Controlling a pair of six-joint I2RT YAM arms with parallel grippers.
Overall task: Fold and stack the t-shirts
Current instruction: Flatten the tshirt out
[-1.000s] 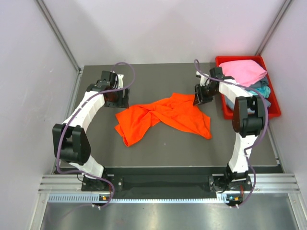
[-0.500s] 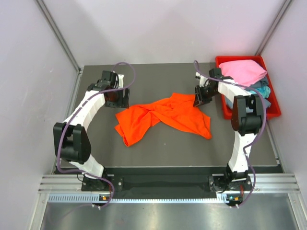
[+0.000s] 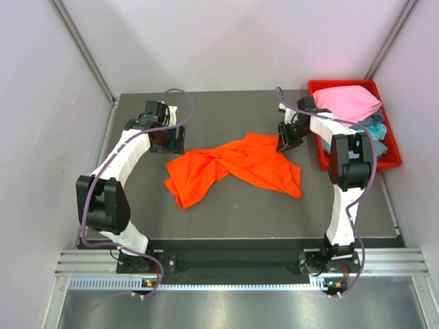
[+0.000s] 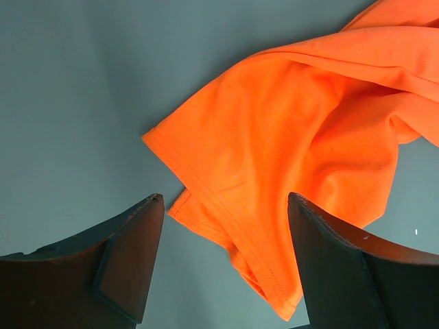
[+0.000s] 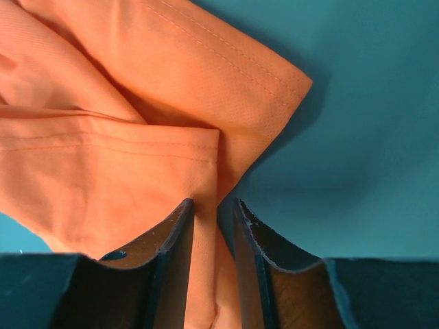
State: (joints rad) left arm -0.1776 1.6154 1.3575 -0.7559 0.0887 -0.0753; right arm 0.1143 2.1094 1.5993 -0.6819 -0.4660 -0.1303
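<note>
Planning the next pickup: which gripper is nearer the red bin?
Right. The right gripper sits just left of the red bin; the left gripper lies beyond the orange t-shirt.

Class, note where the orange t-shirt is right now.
In the top view the orange t-shirt lies crumpled mid-table, left of the red bin, between the open left gripper and the right gripper closing on its edge.
</note>
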